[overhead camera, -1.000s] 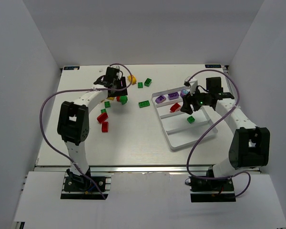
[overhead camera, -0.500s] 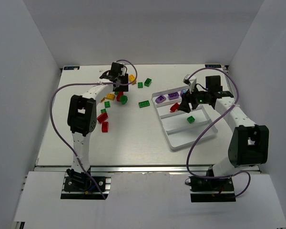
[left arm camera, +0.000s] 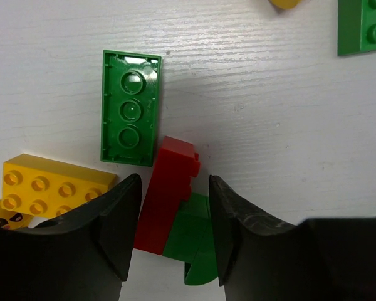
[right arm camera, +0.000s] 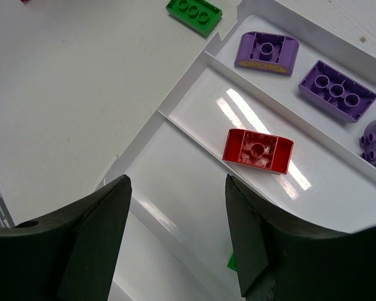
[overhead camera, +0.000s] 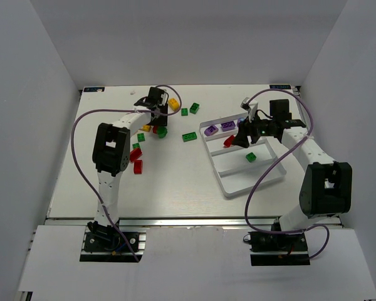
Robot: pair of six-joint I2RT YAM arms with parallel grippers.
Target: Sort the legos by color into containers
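Observation:
Seen from the left wrist, my left gripper (left arm camera: 173, 182) is low over a cluster of legos, open, with a red brick (left arm camera: 166, 200) and a green rounded piece (left arm camera: 191, 238) lying on the table between its jaws. The green piece touches the right finger (left arm camera: 238, 238). An upturned green brick (left arm camera: 130, 116) and a yellow brick (left arm camera: 53, 185) lie beside them. My right gripper (right arm camera: 175, 182) hangs open and empty over the white tray (overhead camera: 250, 185). The tray's far compartment holds purple bricks (right arm camera: 266, 52). The second has a red brick (right arm camera: 258, 150), and another has a green brick (overhead camera: 251, 157).
Loose bricks lie around the left gripper (overhead camera: 156, 119): red ones (overhead camera: 136, 155), small green ones (overhead camera: 184, 111) and a yellow one (overhead camera: 173, 103). A green brick (overhead camera: 188, 137) sits just left of the tray. White walls enclose the table.
The left arm has come down over the brick cluster and its jaws have narrowed around the red and green pieces. The right gripper has shifted slightly left over the tray.

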